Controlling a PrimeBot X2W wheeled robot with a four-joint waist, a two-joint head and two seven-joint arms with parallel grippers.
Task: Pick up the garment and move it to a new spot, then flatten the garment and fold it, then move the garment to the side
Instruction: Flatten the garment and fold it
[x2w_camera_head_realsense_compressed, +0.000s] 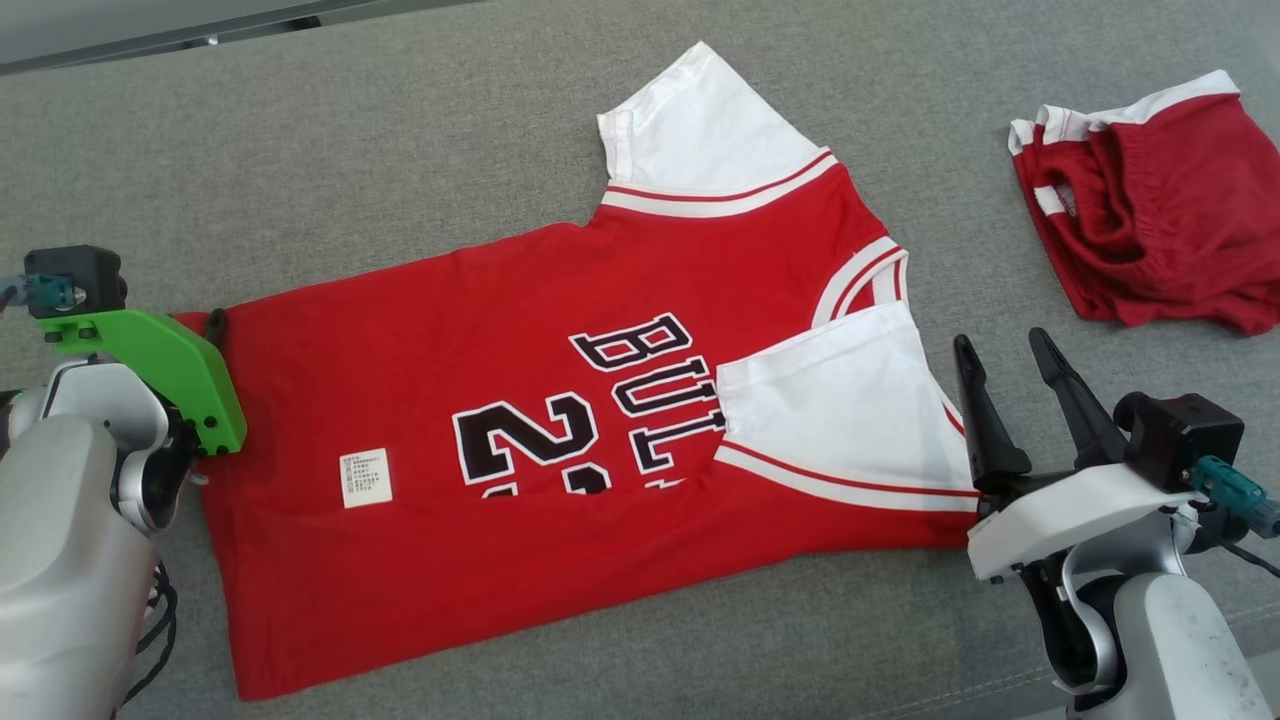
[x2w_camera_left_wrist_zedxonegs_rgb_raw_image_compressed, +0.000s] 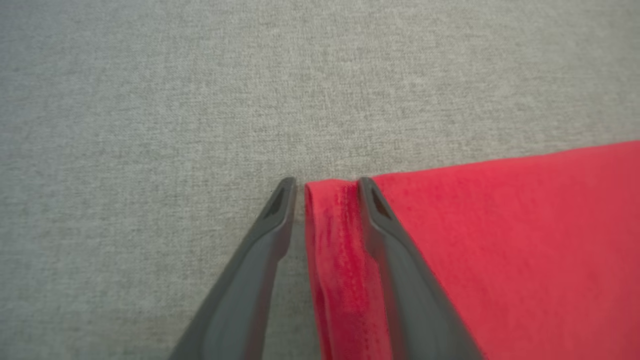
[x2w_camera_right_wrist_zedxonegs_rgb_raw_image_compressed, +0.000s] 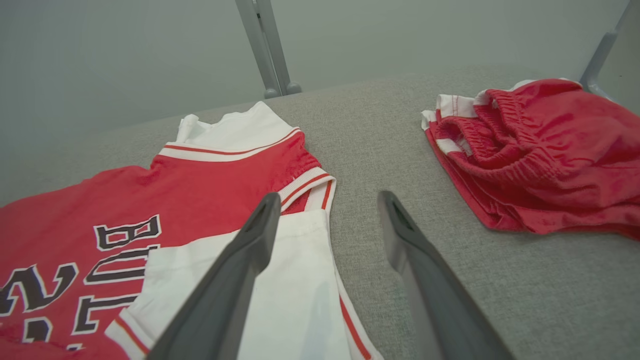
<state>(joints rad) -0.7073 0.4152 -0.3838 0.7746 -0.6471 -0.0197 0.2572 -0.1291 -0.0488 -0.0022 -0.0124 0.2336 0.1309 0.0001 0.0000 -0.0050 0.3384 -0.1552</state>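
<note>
The red short-sleeved jersey (x2w_camera_head_realsense_compressed: 420, 340) with white sleeves and black lettering lies spread on the grey cloth-covered bench (x2w_camera_head_realsense_compressed: 350, 150), hem to the left and collar to the right. Its far sleeve sticks out flat. The near sleeve is folded in over the chest and covers part of the lettering. The near long side appears turned up over the front, cutting across the black numerals, and a small white label (x2w_camera_head_realsense_compressed: 367, 478) shows just beyond its edge.

At the far-left corner of the hem the left gripper (x2w_camera_left_wrist_zedxonegs_rgb_raw_image_compressed: 325, 182) is down on the bench with its fingers partly apart. A raised ridge of red hem stands between them. One finger lies against the cloth, while a slit of grey shows between the other finger and the ridge, so the fabric is straddled rather than pinched.

The right gripper (x2w_camera_head_realsense_compressed: 1000, 345) sits at the near right, just beside the folded sleeve's edge, with its fingers spread wide and nothing between them.

Well apart at the far right lies a crumpled pair of red shorts (x2w_camera_head_realsense_compressed: 1160, 210) with white trim.
</note>
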